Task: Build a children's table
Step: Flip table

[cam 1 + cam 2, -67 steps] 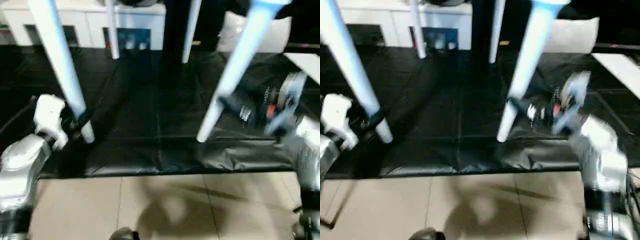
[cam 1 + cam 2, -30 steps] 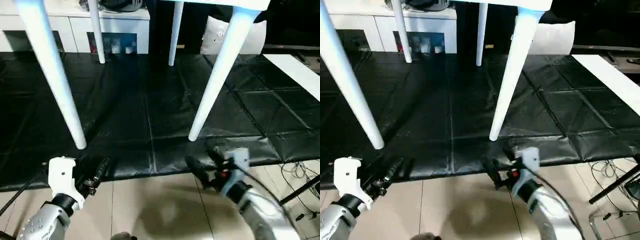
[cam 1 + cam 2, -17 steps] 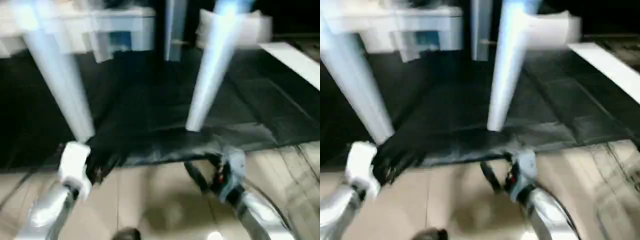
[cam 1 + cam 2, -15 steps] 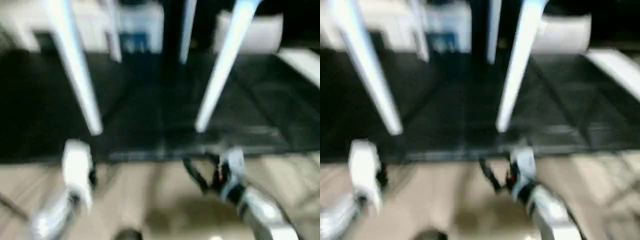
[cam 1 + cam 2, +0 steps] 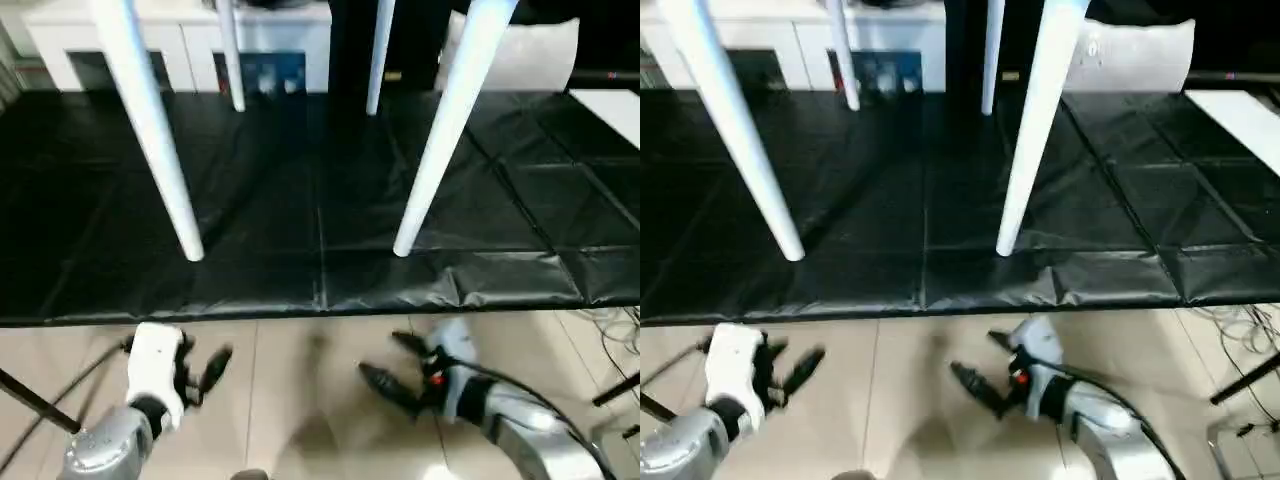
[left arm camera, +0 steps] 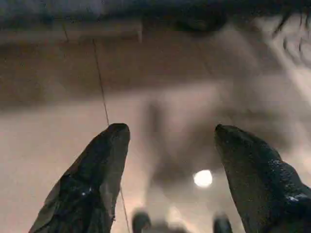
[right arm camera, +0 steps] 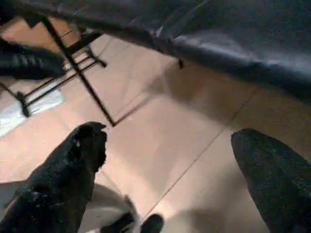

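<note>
Left eye view: children's table stands on black mat, well beyond both empty, spread jaws over floor tiles.

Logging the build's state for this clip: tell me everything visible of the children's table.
The children's table shows as four white, smooth, plastic-looking tapered round legs, narrowing downward. It stands upright, its leg tips resting on the black mat: two near legs slanting inward toward their tips, two far legs thinner behind. Its top is cut off above. Nothing else touches it.
</note>
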`<state>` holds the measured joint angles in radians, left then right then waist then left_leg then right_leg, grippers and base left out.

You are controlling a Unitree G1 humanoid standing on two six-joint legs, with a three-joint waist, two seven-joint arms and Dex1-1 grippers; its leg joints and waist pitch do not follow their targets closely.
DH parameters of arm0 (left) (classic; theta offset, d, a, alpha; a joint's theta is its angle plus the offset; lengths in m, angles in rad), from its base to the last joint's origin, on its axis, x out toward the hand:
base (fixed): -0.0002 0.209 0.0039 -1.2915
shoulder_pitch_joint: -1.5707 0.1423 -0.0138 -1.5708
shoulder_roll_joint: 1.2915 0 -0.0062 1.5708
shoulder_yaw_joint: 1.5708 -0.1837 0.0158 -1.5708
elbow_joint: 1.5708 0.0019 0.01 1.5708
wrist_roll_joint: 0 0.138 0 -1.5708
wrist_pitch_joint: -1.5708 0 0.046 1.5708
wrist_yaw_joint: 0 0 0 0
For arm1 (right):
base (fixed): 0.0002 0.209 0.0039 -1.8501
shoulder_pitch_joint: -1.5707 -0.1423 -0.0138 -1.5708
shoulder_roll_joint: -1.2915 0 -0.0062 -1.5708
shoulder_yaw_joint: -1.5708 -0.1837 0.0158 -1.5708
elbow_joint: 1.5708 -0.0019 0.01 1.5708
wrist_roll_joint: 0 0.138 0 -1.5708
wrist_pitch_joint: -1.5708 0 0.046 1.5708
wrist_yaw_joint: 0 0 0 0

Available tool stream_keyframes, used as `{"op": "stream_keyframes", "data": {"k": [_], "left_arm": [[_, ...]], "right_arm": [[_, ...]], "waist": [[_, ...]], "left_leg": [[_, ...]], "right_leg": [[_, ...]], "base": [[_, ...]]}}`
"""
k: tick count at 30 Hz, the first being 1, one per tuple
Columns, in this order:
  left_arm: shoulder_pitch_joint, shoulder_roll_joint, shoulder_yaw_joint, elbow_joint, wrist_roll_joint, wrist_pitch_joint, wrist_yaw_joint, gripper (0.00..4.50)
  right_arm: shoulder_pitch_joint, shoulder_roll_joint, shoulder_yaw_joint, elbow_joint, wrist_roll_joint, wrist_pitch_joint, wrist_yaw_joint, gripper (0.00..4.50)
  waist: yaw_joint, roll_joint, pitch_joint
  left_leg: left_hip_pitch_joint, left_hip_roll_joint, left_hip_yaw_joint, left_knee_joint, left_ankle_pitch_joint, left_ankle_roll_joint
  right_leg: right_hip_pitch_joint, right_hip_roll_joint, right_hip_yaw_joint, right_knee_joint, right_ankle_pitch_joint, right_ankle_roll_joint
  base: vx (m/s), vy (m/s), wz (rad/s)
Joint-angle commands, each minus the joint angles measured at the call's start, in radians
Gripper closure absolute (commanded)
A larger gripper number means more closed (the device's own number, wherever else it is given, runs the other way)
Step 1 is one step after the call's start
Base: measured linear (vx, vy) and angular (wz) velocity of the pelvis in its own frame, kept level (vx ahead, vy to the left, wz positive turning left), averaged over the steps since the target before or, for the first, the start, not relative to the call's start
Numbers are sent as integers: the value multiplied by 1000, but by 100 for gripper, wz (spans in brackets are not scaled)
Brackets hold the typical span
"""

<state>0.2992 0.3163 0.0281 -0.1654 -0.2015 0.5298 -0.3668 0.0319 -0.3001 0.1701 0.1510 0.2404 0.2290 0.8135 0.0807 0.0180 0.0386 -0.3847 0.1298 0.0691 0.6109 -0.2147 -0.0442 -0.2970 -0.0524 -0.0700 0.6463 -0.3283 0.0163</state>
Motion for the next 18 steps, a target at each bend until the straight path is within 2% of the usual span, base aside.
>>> {"op": "stream_keyframes", "data": {"k": [1,2,3,4,5,6,7,8,9,10,11,13,14,15,17,18], "left_arm": [[0,27,-24,32,20,38,-23,129],[-24,45,-39,76,8,64,-58,129],[-24,45,-39,76,8,64,-58,129],[-56,68,-60,117,7,71,-102,129],[-79,77,-70,151,14,66,-120,129],[-105,81,-77,194,13,70,-142,129],[-148,81,-87,264,8,72,-179,129],[-158,82,-92,291,6,75,-193,129],[-198,82,-111,377,19,61,-221,129],[-227,81,-130,445,38,46,-232,129],[-274,77,-165,560,83,18,-233,129],[-298,71,-184,624,112,-16,-230,129],[-336,51,-195,718,142,-79,-207,129],[-367,27,-194,794,161,-141,-176,129],[-415,-33,-161,900,145,-201,-118,129],[-430,-53,-140,932,127,-195,-102,129]], "right_arm": [[-15,1,11,53,-13,4,-2,0],[-39,21,5,127,-32,15,-48,0],[-39,21,5,127,-32,15,-48,0],[-63,37,6,214,-66,-7,-88,0],[-78,48,6,268,-80,-10,-111,0],[-92,59,7,326,-96,-16,-137,0],[-110,75,9,403,-114,-39,-167,0],[-118,81,10,435,-119,-49,-177,0],[-138,103,-2,507,-118,-51,-214,0],[-152,116,-9,557,-120,-57,-244,0],[-171,134,-20,620,-122,-68,-284,0],[-180,145,-33,650,-112,-67,-300,0],[-196,163,-58,700,-96,-71,-320,0],[-210,177,-78,743,-83,-73,-344,0],[-236,197,-112,832,-79,-91,-402,0],[-245,204,-124,865,-78,-101,-414,0]], "waist": [[-2,-2,-40],[-2,-4,-36],[-1,0,-35],[0,-4,-34],[3,-3,-31],[3,-1,-31],[2,-3,-28],[3,-2,-26],[5,1,-26],[3,1,-27],[0,5,-28],[1,6,-30],[-5,2,-32],[-5,2,-32],[-6,-1,-34],[-3,2,-37]], "left_leg": [[12,87,-26,-64,69,168],[14,87,-24,-68,45,178],[16,88,-23,-73,13,173],[17,92,-21,-75,-5,171],[18,93,-18,-84,-54,154],[20,93,-16,-85,-71,147],[21,91,-9,-90,-116,127],[21,90,-5,-94,-149,109],[21,94,-3,-97,-176,93],[24,95,5,-100,-209,63],[23,97,6,-107,-235,32],[20,101,6,-110,-230,26],[19,102,10,-110,-219,32],[19,102,10,-110,-219,32],[22,104,17,-106,-199,41],[21,108,19,-104,-183,45]], "right_leg": [[23,-95,44,-61,440,-137],[18,-99,46,-65,377,-173],[15,-101,47,-70,299,-217],[15,-102,48,-73,271,-233],[13,-103,49,-75,204,-270],[10,-104,50,-75,186,-279],[6,-105,53,-79,141,-295],[6,-108,54,-83,105,-300],[9,-111,54,-85,82,-299],[5,-111,57,-89,47,-291],[6,-113,61,-89,26,-275],[9,-117,62,-88,51,-265],[9,-119,65,-86,89,-259],[9,-119,65,-86,89,-259],[6,-127,70,-88,116,-272],[6,-129,71,-85,145,-280]], "base": [[0,0,0],[0,0,0],[0,0,0],[0,0,0],[0,0,0],[0,0,0],[-55,19,2],[-55,19,2],[-56,21,1],[0,0,0],[0,0,0],[0,0,0],[0,0,0],[0,0,0],[0,0,0],[0,0,0]]}}
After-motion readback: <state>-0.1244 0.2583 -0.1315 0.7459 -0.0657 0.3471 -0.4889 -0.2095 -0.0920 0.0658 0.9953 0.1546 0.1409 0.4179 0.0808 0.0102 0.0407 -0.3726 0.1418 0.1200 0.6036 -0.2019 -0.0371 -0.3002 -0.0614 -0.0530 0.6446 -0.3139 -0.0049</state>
